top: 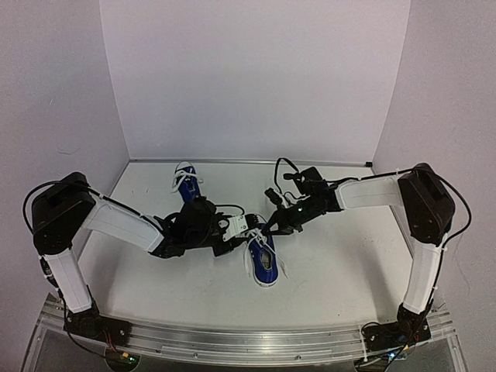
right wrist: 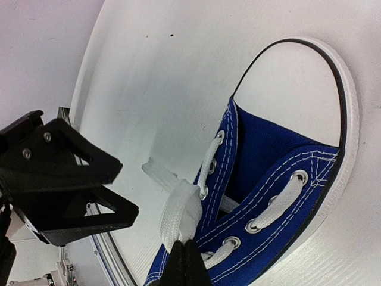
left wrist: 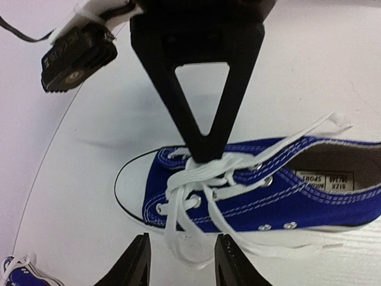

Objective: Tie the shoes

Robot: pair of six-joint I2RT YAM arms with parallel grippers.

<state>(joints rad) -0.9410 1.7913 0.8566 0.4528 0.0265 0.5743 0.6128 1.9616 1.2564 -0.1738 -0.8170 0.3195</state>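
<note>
One of the shoes (top: 262, 257), blue canvas with a white toe cap, lies mid-table, its toe pointing away from the arms. My right gripper (right wrist: 183, 243) is shut on a bunched white lace (right wrist: 181, 208) over the eyelets of that shoe (right wrist: 280, 173). In the left wrist view its black finger (left wrist: 199, 89) comes down onto the crossed laces. My left gripper (left wrist: 183, 237) is open beside the shoe (left wrist: 286, 190), and a loose lace loop (left wrist: 190, 250) lies on the table between its fingers (left wrist: 134, 262), ungripped. From above, both grippers meet over the shoe, left (top: 242, 225) and right (top: 270, 229).
The other blue shoe (top: 184, 182) lies at the back left of the white table (top: 341, 263), and shows again in the left wrist view's corner (left wrist: 15, 268). White walls close the table at the back and both sides. My left gripper's body (right wrist: 65, 190) sits close beside the right fingers.
</note>
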